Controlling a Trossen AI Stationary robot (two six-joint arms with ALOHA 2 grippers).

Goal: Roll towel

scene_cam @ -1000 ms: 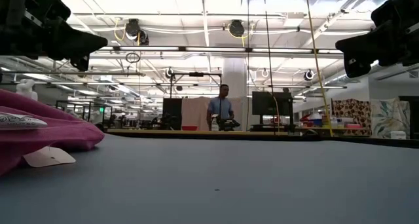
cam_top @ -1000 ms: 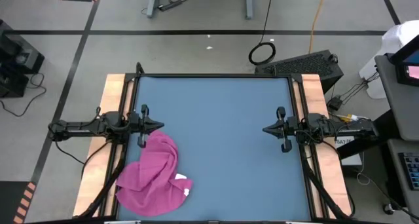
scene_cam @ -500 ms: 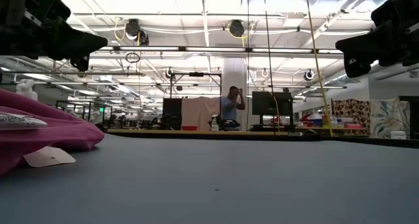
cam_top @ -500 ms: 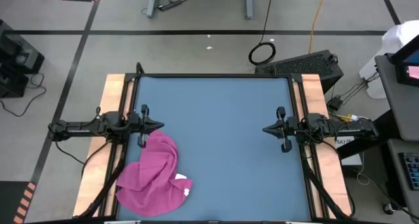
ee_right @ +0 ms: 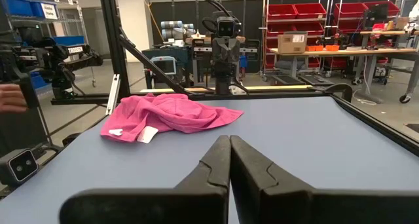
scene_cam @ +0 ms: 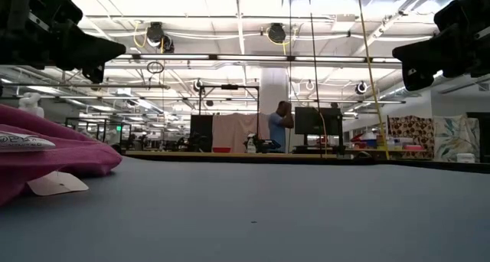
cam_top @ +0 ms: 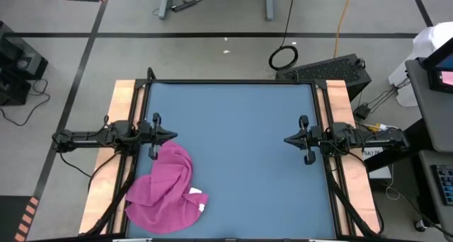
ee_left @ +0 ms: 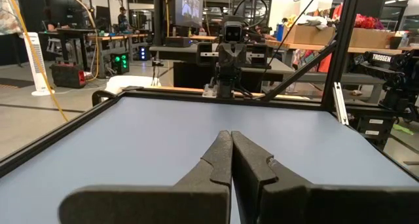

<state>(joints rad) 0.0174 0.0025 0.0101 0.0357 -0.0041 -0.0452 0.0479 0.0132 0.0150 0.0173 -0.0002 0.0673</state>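
The towel lies crumpled at the bench's near-left corner; both claws (left claw, right claw) are closed, empty. Flatten it first, then roll.

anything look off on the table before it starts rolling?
The towel is crumpled in a heap, not spread flat, at the table's near-left corner just beside the left tool, with its white tag exposed. Both tools are shut and off the cloth; the right tool sits at the opposite edge. Nothing spilled or damaged.
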